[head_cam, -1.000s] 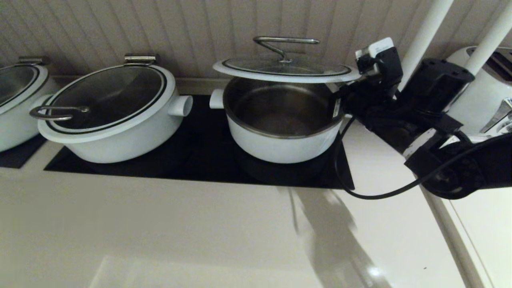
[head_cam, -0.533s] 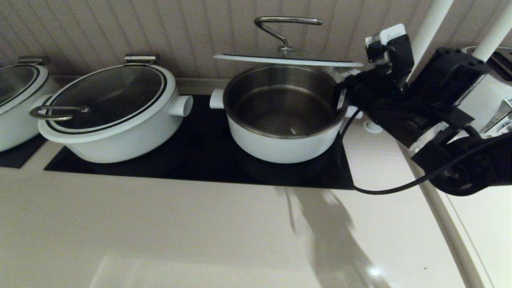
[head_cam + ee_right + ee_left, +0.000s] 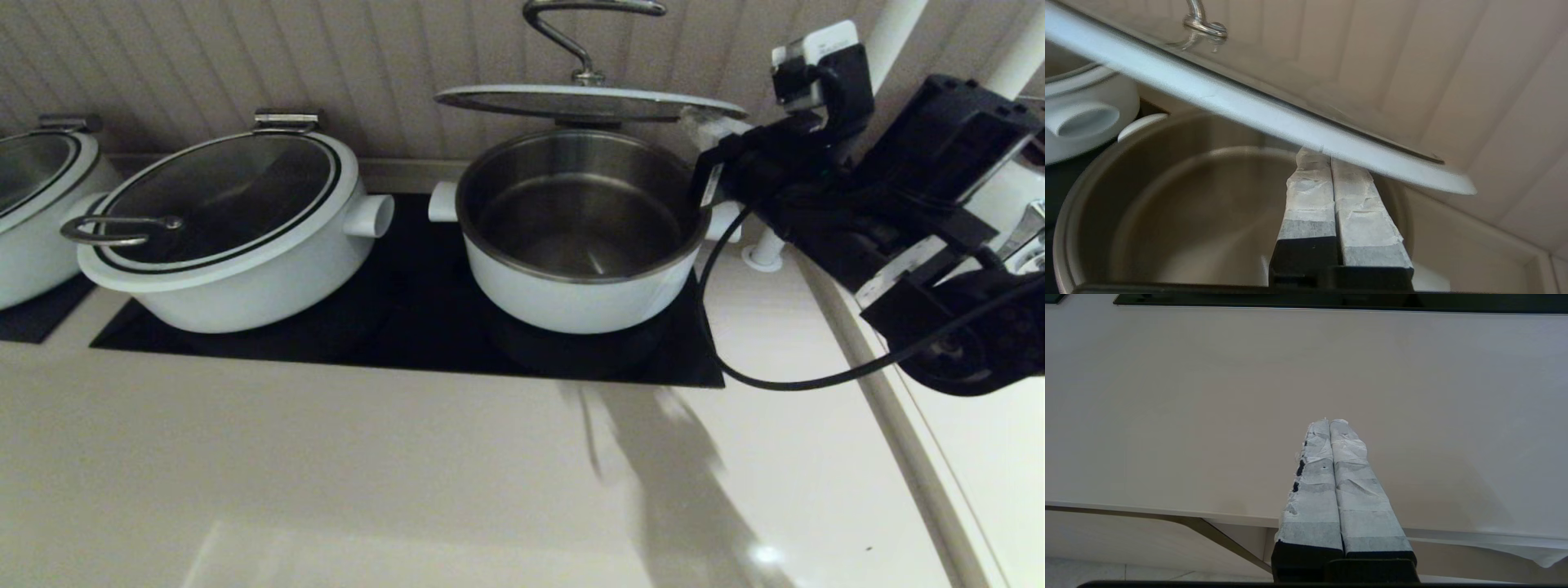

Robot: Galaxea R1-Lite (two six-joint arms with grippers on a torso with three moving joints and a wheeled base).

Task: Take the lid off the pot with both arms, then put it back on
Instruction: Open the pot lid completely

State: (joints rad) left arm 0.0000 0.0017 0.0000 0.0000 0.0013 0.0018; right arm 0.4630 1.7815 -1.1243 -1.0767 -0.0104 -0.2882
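Note:
The glass lid [image 3: 588, 102] with its white rim and bent steel bar handle [image 3: 588, 33] is tilted up on its hinge at the back of the pot [image 3: 571, 306]. The pot is open and its steel bowl is empty. My right gripper [image 3: 709, 122] reaches in from the right. Its fingers are pressed together under the lid's right rim, and the lid [image 3: 1249, 106] rests on top of them [image 3: 1327, 157]. The pot's bowl [image 3: 1167, 196] lies below. My left gripper [image 3: 1329, 421] is shut and empty over the pale counter near its front edge, outside the head view.
A wider white pot [image 3: 245, 278] with a loop-handled lid stands left of the pot on the black cooktop [image 3: 408, 318]. Another pot [image 3: 33, 220] is at the far left. A toaster [image 3: 1008, 204] and white posts [image 3: 886, 33] stand right. The panelled wall is close behind.
The right arm has risen and swung the half-raised lid further open on its rear hinge. The left gripper view shows no earlier frame.

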